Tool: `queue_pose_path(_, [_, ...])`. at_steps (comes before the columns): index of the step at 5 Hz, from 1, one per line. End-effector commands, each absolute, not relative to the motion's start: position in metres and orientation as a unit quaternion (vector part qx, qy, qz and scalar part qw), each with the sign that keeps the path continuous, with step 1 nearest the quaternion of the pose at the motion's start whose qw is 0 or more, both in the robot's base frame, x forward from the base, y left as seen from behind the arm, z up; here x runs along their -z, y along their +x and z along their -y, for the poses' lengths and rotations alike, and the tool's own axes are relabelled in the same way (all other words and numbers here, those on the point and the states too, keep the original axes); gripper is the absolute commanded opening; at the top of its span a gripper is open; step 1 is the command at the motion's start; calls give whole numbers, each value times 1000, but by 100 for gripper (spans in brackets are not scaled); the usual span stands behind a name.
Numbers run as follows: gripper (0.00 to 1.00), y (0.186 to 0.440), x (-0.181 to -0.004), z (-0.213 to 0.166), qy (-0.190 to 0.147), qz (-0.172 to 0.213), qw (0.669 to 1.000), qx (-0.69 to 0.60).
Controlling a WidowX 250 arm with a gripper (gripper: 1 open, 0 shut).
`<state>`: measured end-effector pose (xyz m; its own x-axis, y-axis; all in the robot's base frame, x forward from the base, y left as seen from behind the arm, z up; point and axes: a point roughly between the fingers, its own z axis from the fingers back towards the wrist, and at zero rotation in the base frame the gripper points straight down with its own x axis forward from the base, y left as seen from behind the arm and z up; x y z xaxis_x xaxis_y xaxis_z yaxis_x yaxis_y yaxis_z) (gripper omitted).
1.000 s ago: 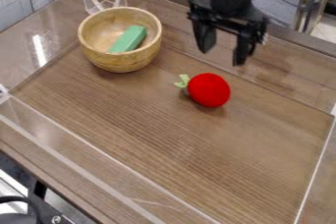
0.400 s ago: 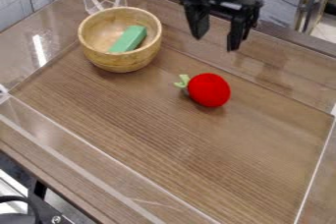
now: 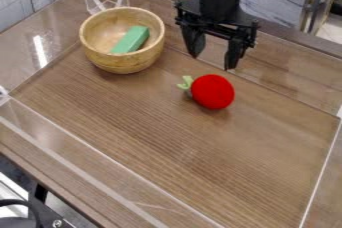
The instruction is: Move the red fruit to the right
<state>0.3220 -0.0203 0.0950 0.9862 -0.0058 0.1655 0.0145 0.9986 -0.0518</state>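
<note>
The red fruit point(image 3: 211, 91) is a small round bright red toy with a green leafy stem on its left side, lying on the wooden table point(image 3: 174, 152) right of centre. My black gripper point(image 3: 215, 54) hangs just behind and above it, fingers pointing down and spread open with nothing between them. Its fingertips stand a little above the table, apart from the fruit.
A wooden bowl point(image 3: 123, 40) holding a flat green piece point(image 3: 131, 40) sits at the back left. Low clear plastic walls point(image 3: 321, 172) ring the table. Bare wood lies right of and in front of the fruit.
The gripper has shifted leftward along the back of the table, from behind-right of the fruit to directly behind it, staying open. The fruit and bowl have not moved.
</note>
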Motion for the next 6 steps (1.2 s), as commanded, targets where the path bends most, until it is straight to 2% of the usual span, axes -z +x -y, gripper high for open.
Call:
queue_pose_path(1, [100,327,-122,26,-32,123,991,37])
queue_pose_path(3, [100,328,-97,13,-29,122,991,35])
queue_pose_path(6, [100,320,-91,-15,-21,90,994,-60])
